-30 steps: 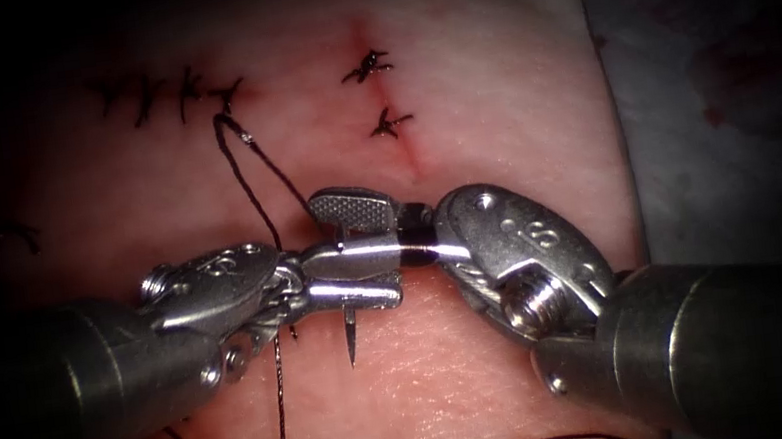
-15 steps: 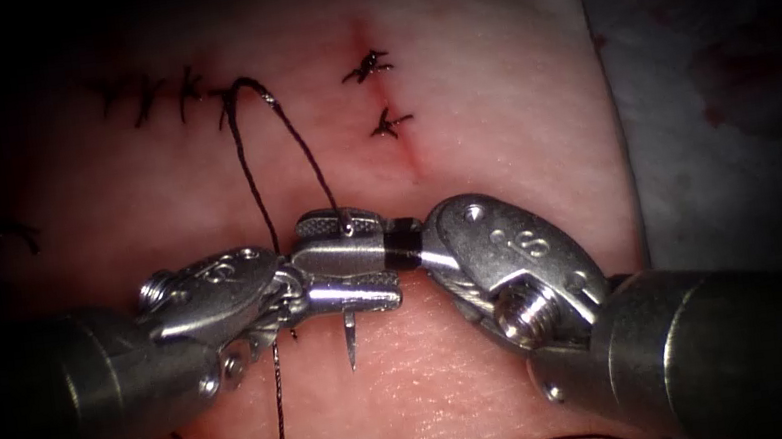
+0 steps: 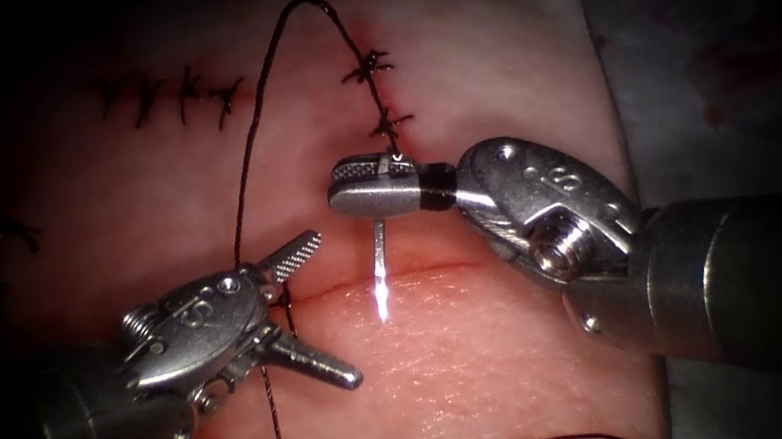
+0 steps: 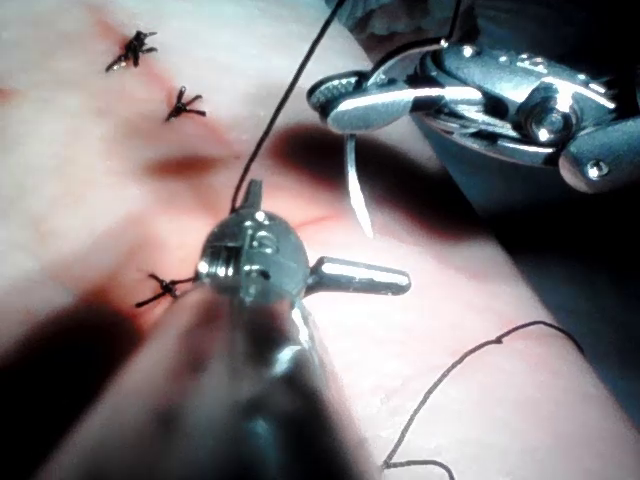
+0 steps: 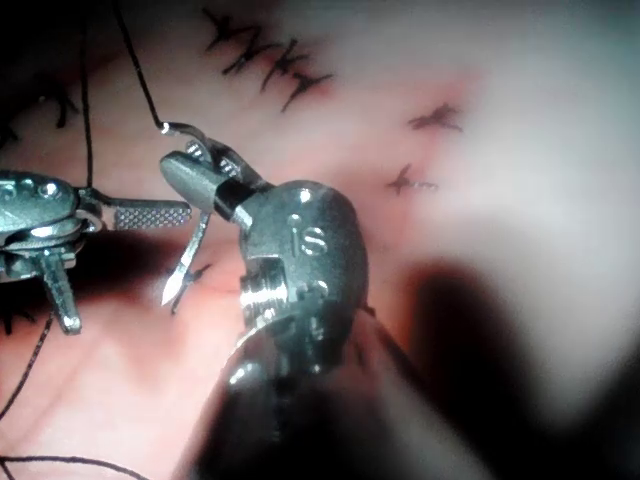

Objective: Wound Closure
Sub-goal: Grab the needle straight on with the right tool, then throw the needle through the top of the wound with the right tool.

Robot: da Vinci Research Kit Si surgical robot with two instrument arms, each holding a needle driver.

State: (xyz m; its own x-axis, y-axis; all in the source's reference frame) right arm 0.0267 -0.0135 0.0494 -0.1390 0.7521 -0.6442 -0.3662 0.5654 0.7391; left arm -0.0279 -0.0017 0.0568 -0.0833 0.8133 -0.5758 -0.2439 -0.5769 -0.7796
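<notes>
Silver steel tools, serrated fingers (image 3: 300, 254), stamped wrists, dark grey shafts

Pale pink tissue (image 3: 493, 378) with fine skin grain, darker red along the cut (image 3: 418, 271). Black thread (image 3: 248, 168), black knots (image 3: 374, 65) in a spiky star pattern, a row of similar black stitches (image 3: 168, 95). Shiny silver needle (image 3: 381, 271), bright white glint at the tip. Silver-grey left tool (image 3: 307, 306), cross-hatched jaw face. Silver-grey right tool (image 3: 371, 184), same cross-hatch, black band behind the jaws. Grey-blue cloth (image 3: 712, 56) with dim reddish stains.
</notes>
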